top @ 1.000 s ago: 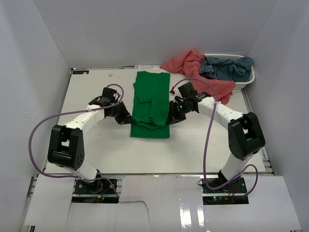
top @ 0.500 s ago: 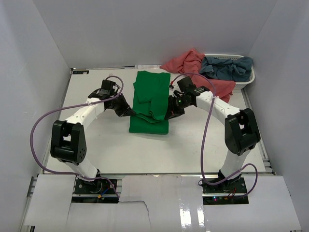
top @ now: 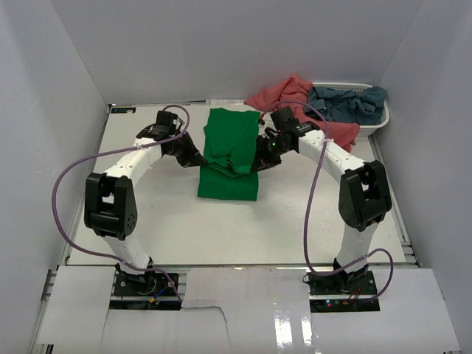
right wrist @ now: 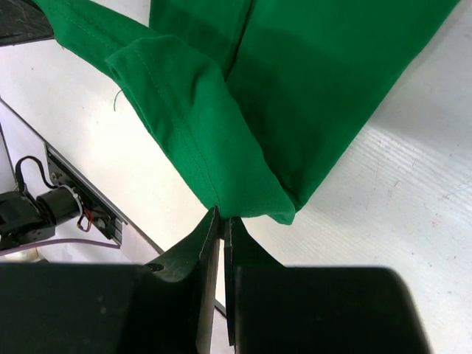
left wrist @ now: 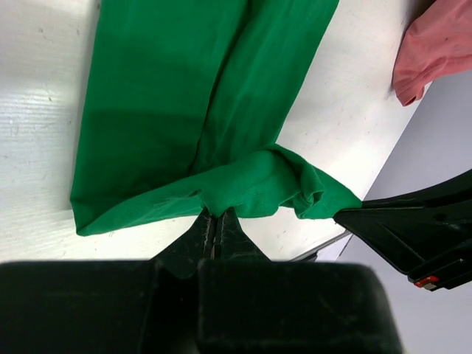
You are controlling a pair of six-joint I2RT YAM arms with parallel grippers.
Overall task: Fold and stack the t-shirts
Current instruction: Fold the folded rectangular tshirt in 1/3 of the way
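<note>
With left jaws pressed together, pinches a raised fold at the left edge of the green shirt (top: 228, 188); with right jaws pressed together, nips the doubled hem at its right edge. Holds a band of cloth lifted across the shirt's middle, with the rest flat on the counter (top: 147, 214). Shows a white basket (top: 381, 122) at the far right corner, the grey-blue shirt (top: 346, 103) bunched in it and spilling over its rim, the pink shirt (top: 291, 96) heaped against its left side, partly on the counter.
</note>
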